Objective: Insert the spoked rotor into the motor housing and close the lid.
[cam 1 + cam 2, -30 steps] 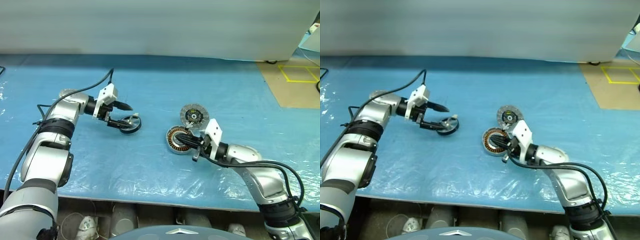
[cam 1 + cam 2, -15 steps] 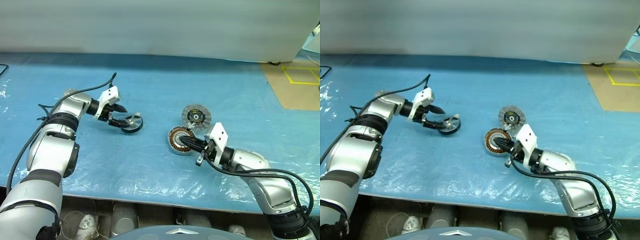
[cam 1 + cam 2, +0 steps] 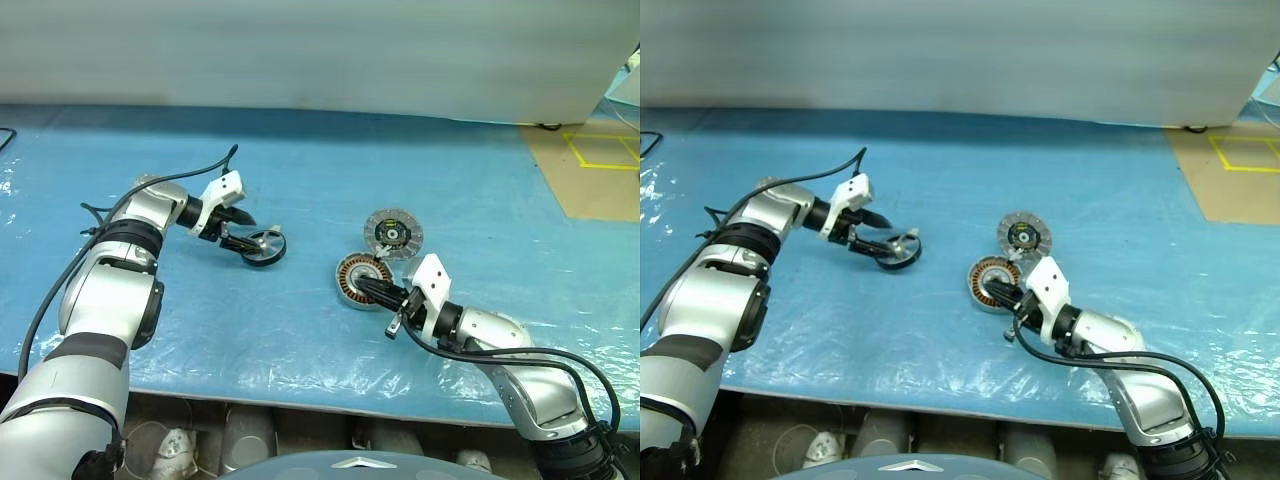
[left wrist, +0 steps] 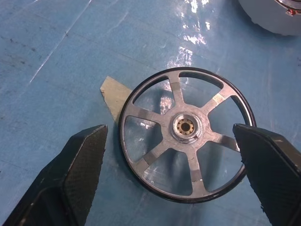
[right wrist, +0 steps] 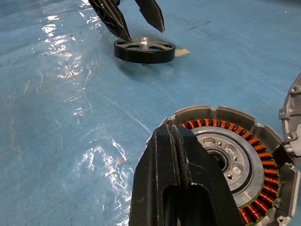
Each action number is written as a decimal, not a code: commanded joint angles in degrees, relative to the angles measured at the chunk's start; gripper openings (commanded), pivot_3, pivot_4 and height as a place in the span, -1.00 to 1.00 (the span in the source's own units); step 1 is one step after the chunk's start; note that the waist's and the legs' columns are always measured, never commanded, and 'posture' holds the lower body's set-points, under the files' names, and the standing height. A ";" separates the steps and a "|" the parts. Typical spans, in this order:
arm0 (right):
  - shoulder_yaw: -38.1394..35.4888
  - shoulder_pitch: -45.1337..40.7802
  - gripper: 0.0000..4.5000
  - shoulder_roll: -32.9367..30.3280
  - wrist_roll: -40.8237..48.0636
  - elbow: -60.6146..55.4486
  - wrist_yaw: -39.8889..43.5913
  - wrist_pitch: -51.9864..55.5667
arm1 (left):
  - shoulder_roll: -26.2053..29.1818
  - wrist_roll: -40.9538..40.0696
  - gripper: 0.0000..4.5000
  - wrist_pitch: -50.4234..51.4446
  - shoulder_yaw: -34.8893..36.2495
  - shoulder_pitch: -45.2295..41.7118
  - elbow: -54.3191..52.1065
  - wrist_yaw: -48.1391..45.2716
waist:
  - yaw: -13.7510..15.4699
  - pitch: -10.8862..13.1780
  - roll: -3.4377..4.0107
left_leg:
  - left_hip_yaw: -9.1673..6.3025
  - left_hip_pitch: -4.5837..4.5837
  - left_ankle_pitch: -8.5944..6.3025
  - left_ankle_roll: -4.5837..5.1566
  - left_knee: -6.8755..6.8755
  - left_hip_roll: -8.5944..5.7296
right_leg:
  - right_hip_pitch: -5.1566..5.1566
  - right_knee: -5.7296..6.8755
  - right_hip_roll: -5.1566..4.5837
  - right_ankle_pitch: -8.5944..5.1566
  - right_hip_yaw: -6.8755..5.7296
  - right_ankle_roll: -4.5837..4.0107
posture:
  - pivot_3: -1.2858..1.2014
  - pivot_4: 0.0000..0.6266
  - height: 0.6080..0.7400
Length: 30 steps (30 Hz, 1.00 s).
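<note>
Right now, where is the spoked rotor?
The spoked rotor lies flat on the blue sheet at the robot's left, below the open left gripper's fingers, left of the motor housing.

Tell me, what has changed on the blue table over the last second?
Little. The left end effector, open, has come down closer over the spoked rotor, fingers still above it, not yet gripping. The right end effector stays shut at the motor housing, drawn back slightly. Rotor, housing and lid lie where they were.
</note>
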 commanded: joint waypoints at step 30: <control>0.35 0.39 -1.00 0.66 -0.15 -3.18 -2.12 -0.65 | -2.42 4.05 0.31 -0.16 -1.01 1.37 0.70 2.65 | 0.02 0.00 0.00 | 0.00 0.17 0.00 0.01 -0.06 0.00 | 0.21 -0.18 -0.01 0.01 -0.01 0.03 | 0.03 -0.52 1.00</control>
